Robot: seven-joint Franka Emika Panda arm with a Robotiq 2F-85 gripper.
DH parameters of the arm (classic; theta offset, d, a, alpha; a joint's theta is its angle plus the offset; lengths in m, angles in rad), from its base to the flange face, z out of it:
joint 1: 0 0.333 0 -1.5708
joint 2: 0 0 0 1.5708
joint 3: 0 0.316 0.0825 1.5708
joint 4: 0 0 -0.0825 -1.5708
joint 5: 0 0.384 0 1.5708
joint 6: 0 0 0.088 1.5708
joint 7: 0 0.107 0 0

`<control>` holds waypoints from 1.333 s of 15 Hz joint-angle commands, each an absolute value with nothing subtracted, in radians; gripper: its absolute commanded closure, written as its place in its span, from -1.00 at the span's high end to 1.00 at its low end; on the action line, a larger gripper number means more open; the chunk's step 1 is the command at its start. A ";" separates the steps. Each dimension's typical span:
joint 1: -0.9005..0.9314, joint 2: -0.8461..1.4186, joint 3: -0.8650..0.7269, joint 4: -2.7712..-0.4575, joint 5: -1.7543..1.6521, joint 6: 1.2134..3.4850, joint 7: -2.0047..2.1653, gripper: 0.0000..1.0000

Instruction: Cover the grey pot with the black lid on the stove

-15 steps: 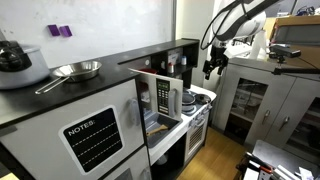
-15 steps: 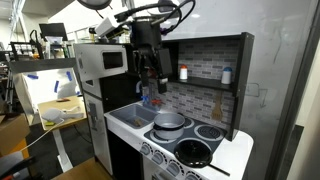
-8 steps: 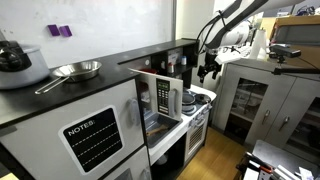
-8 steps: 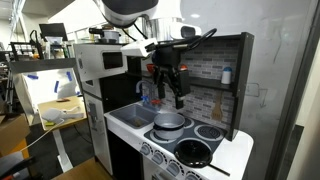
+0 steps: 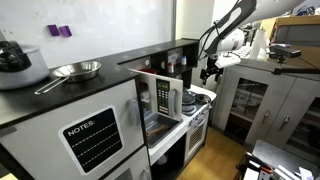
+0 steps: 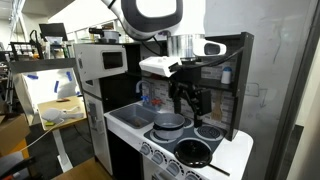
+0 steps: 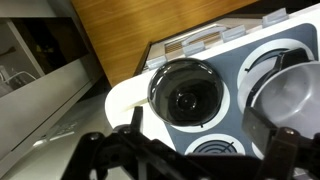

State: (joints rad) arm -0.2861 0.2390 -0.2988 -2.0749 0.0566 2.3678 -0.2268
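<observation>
Grey pot (image 7: 297, 95): one, uncovered, on a stove burner at the right edge of the wrist view.
Black lid (image 7: 187, 97): one, flat on the neighbouring burner, apart from the pot.
Stove (image 7: 125, 100): one, white; one bare burner ring shows in the wrist view.
Gripper (image 6: 186, 103): one, hovers above the stove, touching nothing.
Fingers (image 7: 100, 148): two, spread wide, empty.
Silver pan (image 5: 75, 70): one, on the black desk (image 5: 60, 102).

grey pot (image 7: 296, 96), black lid (image 7: 187, 97), white stove (image 7: 127, 98), black countertop (image 5: 70, 96).
</observation>
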 commanded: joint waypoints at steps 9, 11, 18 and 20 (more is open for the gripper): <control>-0.309 0.285 -0.264 -2.051 0.049 2.385 -0.267 1.00; -0.314 0.321 -0.254 -2.039 0.048 2.392 -0.297 1.00; -0.363 0.433 -0.226 -1.978 0.053 2.455 -0.393 1.00; -0.385 0.459 -0.213 -1.951 0.062 2.455 -0.417 1.00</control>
